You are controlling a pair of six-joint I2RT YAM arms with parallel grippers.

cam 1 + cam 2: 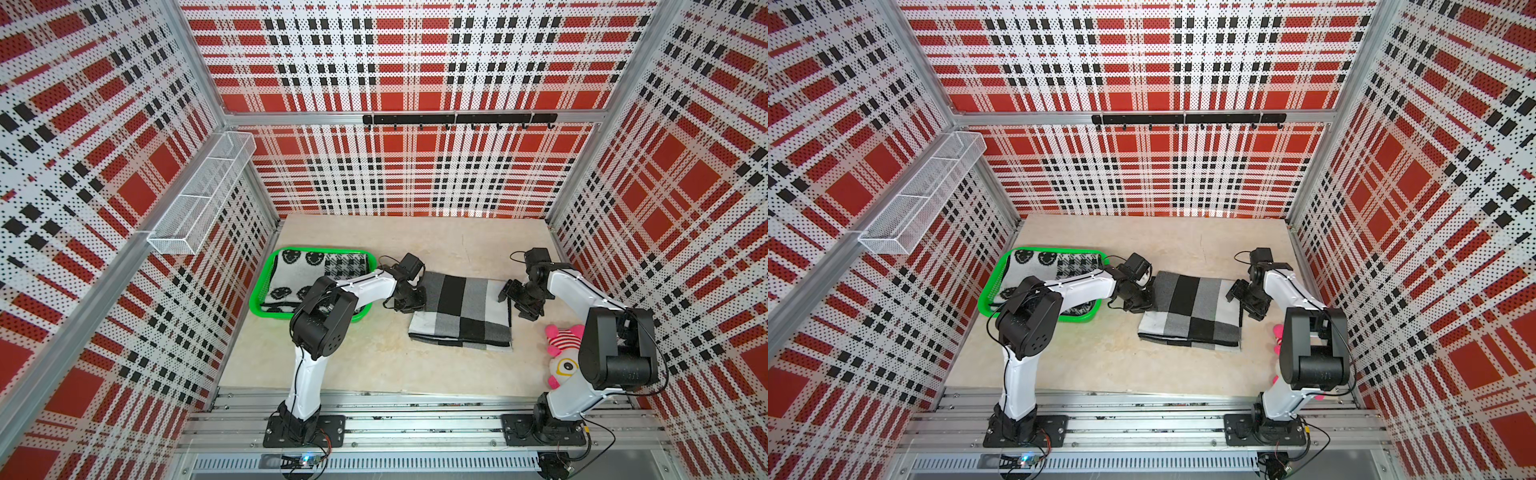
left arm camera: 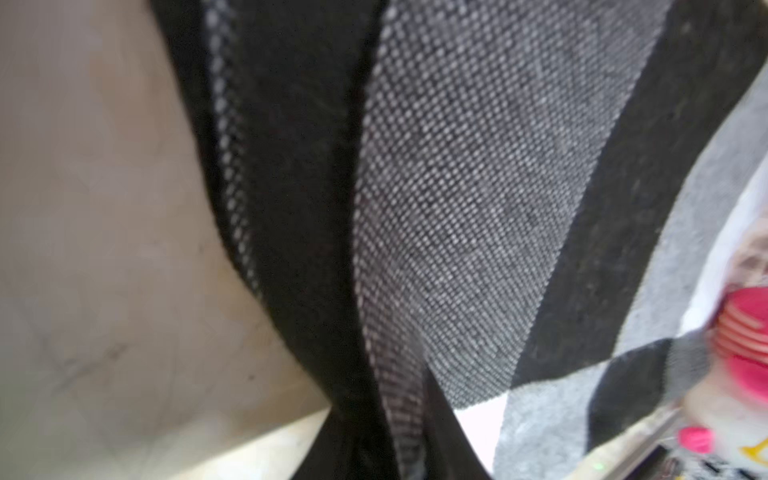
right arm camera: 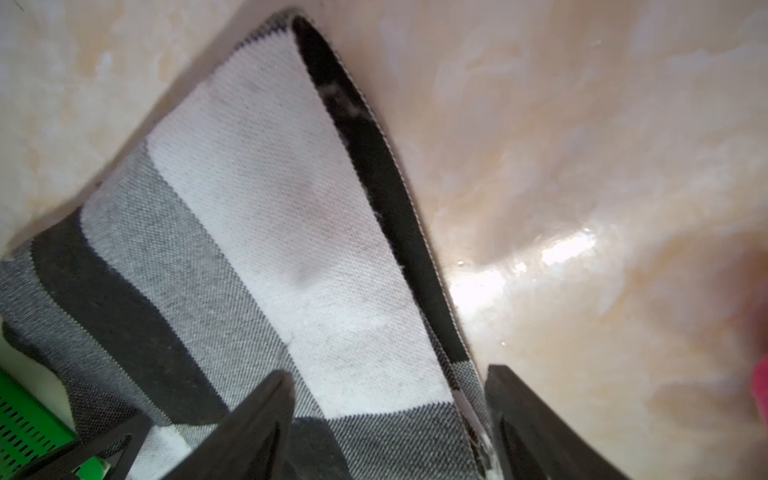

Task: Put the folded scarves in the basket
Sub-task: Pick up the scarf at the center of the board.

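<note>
The checked scarf (image 1: 461,309) lies folded on the counter (image 1: 374,357), just beside the green basket (image 1: 258,291). It looks soft, light and limp, likely to sag and unfold. The left claw (image 1: 409,305) pinches one short edge; the right claw (image 3: 388,372) gapes astride the opposite edge.

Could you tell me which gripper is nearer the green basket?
Left. The left gripper sits beside the basket, on the grey scarf; the right gripper is at the scarf's opposite edge.
</note>
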